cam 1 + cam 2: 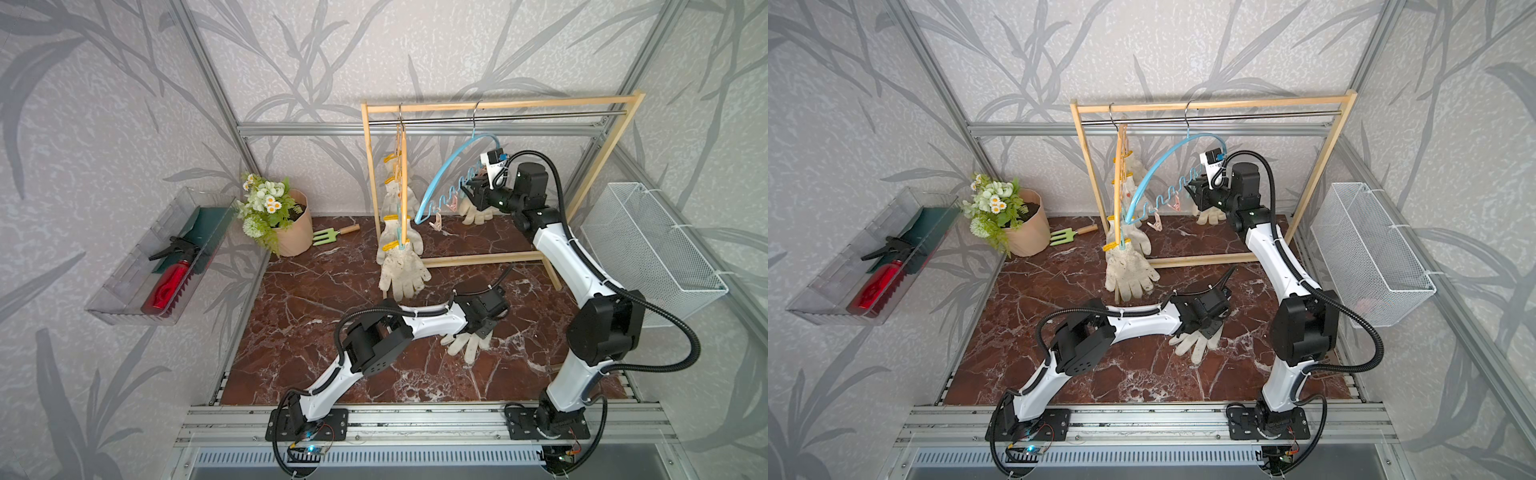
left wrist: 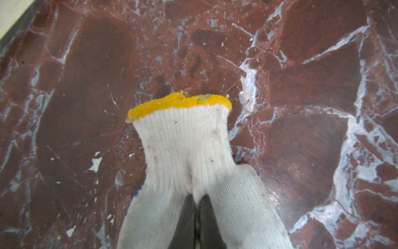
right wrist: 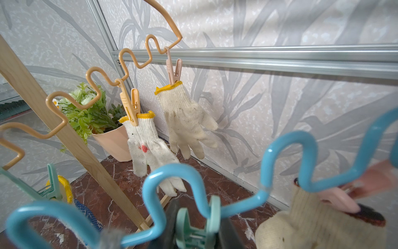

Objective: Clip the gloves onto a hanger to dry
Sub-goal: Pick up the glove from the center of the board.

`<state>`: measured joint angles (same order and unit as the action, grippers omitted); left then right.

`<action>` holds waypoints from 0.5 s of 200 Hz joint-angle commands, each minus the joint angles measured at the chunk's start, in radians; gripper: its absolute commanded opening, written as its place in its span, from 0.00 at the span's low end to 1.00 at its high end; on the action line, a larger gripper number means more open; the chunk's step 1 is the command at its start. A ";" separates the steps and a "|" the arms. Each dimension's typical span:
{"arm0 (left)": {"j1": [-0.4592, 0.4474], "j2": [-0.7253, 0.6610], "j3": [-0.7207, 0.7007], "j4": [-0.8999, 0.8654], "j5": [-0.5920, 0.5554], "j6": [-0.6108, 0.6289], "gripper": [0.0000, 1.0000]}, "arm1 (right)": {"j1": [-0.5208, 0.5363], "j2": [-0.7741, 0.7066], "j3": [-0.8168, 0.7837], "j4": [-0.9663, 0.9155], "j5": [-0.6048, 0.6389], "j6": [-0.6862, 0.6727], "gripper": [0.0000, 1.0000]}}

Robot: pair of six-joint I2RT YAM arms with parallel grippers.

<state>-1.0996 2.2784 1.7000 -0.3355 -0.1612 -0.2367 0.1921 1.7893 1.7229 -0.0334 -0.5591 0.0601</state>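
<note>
On the marble tabletop point(image 1: 316, 299), toward its front and well apart from the rack, the loose glove point(image 1: 465, 345) lay flat with its fingers pointing to the front edge. My left wrist view showed the left gripper point(image 2: 195, 208) pinched shut on a fold of knit just below the ribbed, yellow-edged cuff. I judged the pickup to be the step in hand: the grip was made, but the glove did not look lifted yet. Up at the blue hanger point(image 1: 446, 164), the right gripper point(image 1: 473, 192) had its jaws part open around the mint-green clip point(image 3: 195, 224), apparently on its handles, though I could not tell whether the clip's mouth was open. Just beside it, one clipped glove point(image 3: 312, 226) hung from a pink clip point(image 3: 336, 198) on that same hanger. Farther along the wooden rack point(image 1: 498, 106), the peach hanger point(image 3: 137, 60) carried the other gloves point(image 1: 405, 268) by their cuffs. The next move, as I read it, called for raising the glove cleanly off the marble, carrying it across with the cuff leading, and feeding that yellow edge into the green clip's mouth. The left fingers sat low on the cuff, so I expected the free edge to droop on the way.
</note>
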 commanded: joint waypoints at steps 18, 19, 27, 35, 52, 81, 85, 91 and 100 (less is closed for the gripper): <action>0.002 -0.196 -0.209 0.174 -0.145 0.041 0.00 | 0.003 -0.067 -0.012 0.054 -0.021 0.017 0.27; 0.002 -0.202 -0.215 0.184 -0.149 0.044 0.00 | 0.003 -0.067 -0.012 0.053 -0.021 0.019 0.27; 0.001 -0.246 -0.272 0.282 -0.173 0.079 0.00 | 0.003 -0.070 -0.017 0.058 -0.022 0.023 0.27; 0.002 -0.292 -0.327 0.380 -0.189 0.118 0.00 | 0.003 -0.073 -0.021 0.061 -0.024 0.027 0.27; 0.005 -0.380 -0.442 0.603 -0.220 0.188 0.00 | 0.003 -0.077 -0.029 0.065 -0.027 0.035 0.27; 0.036 -0.464 -0.498 0.816 -0.202 0.274 0.00 | 0.003 -0.078 -0.040 0.077 -0.031 0.050 0.27; 0.042 -0.468 -0.494 0.826 -0.196 0.277 0.00 | 0.003 -0.077 -0.040 0.078 -0.034 0.054 0.27; 0.052 -0.476 -0.489 0.846 -0.190 0.282 0.00 | 0.003 -0.077 -0.041 0.079 -0.037 0.058 0.27; 0.066 -0.485 -0.487 0.884 -0.180 0.291 0.00 | 0.003 -0.098 -0.043 0.083 -0.042 0.068 0.27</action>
<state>-1.0698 1.8385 1.2064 0.3176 -0.3290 -0.0170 0.1921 1.7626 1.6852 -0.0128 -0.5701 0.0986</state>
